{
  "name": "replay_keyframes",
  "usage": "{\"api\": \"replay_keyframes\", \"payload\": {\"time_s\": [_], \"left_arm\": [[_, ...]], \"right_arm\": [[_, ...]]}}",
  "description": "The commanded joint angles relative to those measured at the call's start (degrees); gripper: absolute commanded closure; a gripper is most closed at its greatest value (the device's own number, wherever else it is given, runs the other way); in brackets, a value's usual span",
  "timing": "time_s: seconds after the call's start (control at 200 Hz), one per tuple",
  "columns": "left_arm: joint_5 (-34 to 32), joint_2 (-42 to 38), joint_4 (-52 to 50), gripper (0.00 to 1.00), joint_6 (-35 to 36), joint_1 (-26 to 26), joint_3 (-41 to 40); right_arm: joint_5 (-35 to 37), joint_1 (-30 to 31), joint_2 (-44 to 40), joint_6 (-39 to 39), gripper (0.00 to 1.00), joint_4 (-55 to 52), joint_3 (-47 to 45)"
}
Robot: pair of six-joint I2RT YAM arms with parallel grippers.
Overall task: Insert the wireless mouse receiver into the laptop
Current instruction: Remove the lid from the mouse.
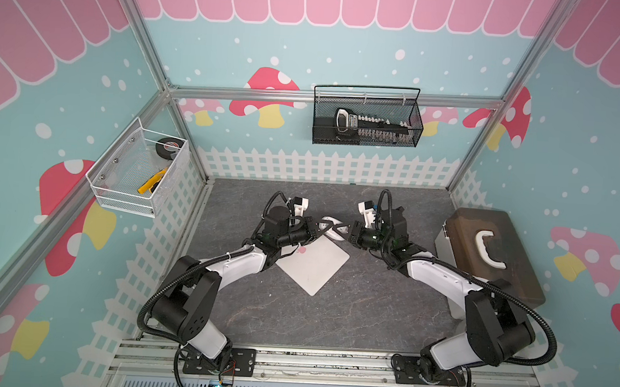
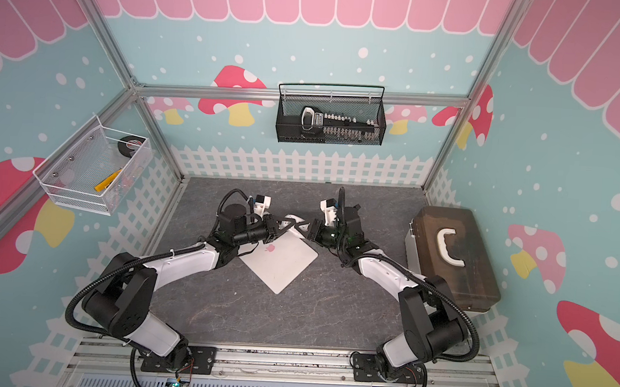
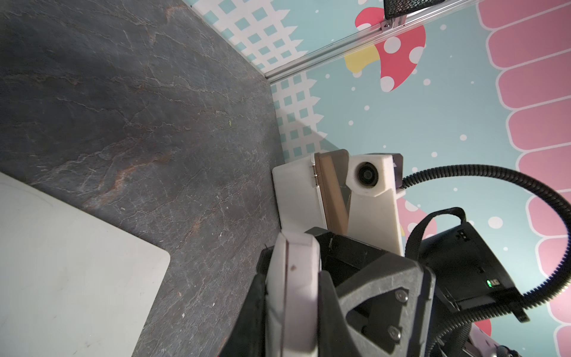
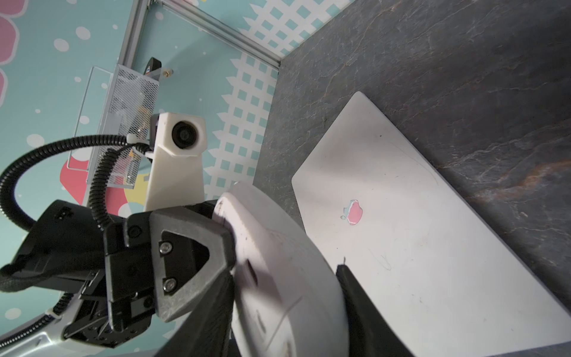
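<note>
Two arms over one grey stone-patterned tabletop (image 1: 294,321); entries follow.

Item 1, laptop (image 1: 317,271): silver-white, lid closed, pink apple mark upward. It lies flat and cornerwise in the middle of the tabletop. Both arms meet above its far corner. No port shows on any visible edge.

Item 2, mouse (image 4: 278,247): white oval, held off the tabletop above the laptop's far corner. A face with small dark slots is turned to the right wrist view.

Item 3, receiver: not seen in any view. By judgement it sits inside the mouse and is not yet taken out.

Item 4, right gripper (image 4: 284,272): fingers spread across the width of the mouse, one on each side, grasping it.

Item 5, left gripper (image 3: 292,262): fingers clenched almost together on a thin white edge, apparently the rim of the mouse. Whether that edge is shell or loose cover cannot be told.

Item 6, brown-lidded box (image 1: 491,255): at the right edge of the tabletop, well apart from the work.

Hazards, as judged:
- Two grips on one small body can pull against each other, so the mouse may twist out of the wider hold and drop onto the lid.
- A stub so small, once freed, may fall unseen and roll under the laptop.
- The laptop lies loose, so a sideways push at its thin edge would slide it instead of seating anything.
</note>
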Motion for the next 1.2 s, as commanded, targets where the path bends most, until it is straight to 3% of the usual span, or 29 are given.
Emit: {"api": "replay_keyframes", "payload": {"time_s": [0.0, 0.11, 0.21, 0.335, 0.45, 0.905, 1.196], "left_arm": [[-0.1, 0.0, 2.1, 1.00, 0.4, -0.4, 1.8], [-0.3, 0.0, 1.7, 1.00, 0.8, -0.4, 2.0], [-0.3, 0.1, 1.7, 1.00, 0.8, -0.4, 2.3], [-0.4, 0.0, 1.7, 1.00, 0.8, -0.2, 2.4], [-0.5, -0.5, 1.1, 1.00, 1.4, 0.6, 2.2], [-1.0, -0.8, 0.0, 1.00, 2.2, 2.5, 1.8], [-1.2, -0.7, -0.1, 1.00, 2.4, 2.4, 1.7]], "right_arm": [[0.2, 0.3, 0.4, 0.6, 0.57, 0.6, 0.8], [0.5, 0.3, -0.2, 0.6, 0.65, 0.5, 0.2], [0.7, 0.2, -0.7, 0.6, 0.65, 0.6, -0.2], [0.6, 0.2, -0.9, 0.7, 0.45, 0.3, -0.3], [0.9, -0.4, -2.2, 0.5, 0.42, -0.3, -1.0], [2.0, -1.9, -4.6, 0.6, 0.61, -1.3, -3.0], [2.0, -1.9, -4.2, -0.3, 0.57, -1.5, -2.8]]}}
